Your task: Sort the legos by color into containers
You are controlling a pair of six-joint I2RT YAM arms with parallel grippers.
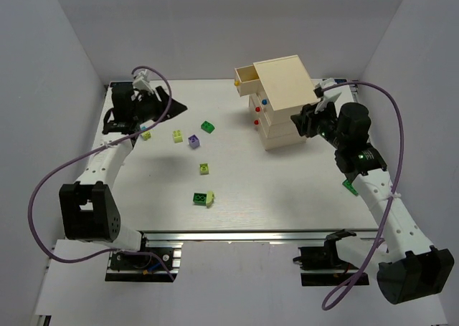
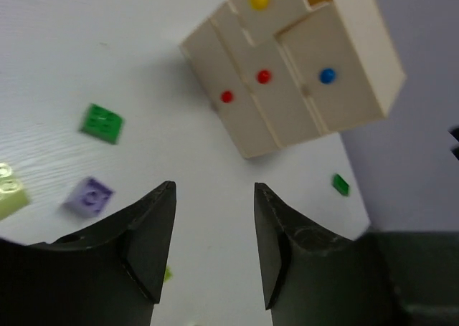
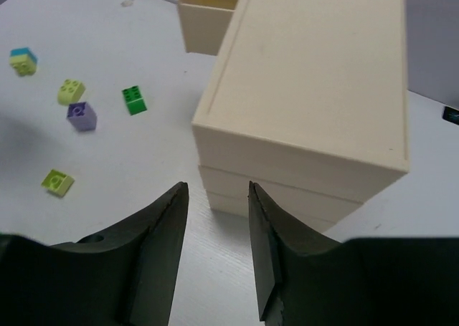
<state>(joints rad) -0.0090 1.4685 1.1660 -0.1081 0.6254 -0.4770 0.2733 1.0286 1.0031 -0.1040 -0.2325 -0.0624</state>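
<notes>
The cream chest (image 1: 283,100) stands at the back right, its top drawer (image 1: 247,77) pulled open to the left. Loose legos lie left of it: green (image 1: 208,127), pale yellow (image 1: 178,135), purple (image 1: 193,141), yellow-green (image 1: 205,169), and a green and pale pair (image 1: 204,197). My left gripper (image 1: 174,105) is open and empty at the far left, raised and aimed at the chest (image 2: 287,75). My right gripper (image 1: 297,122) is open and empty, close to the chest's right side (image 3: 308,104). The right wrist view shows the green (image 3: 134,100) and purple (image 3: 81,115) legos.
A blue-topped pale lego (image 1: 146,134) lies under the left arm. A green lego (image 1: 350,186) lies beside the right arm near the table's right edge. White walls close in the table on three sides.
</notes>
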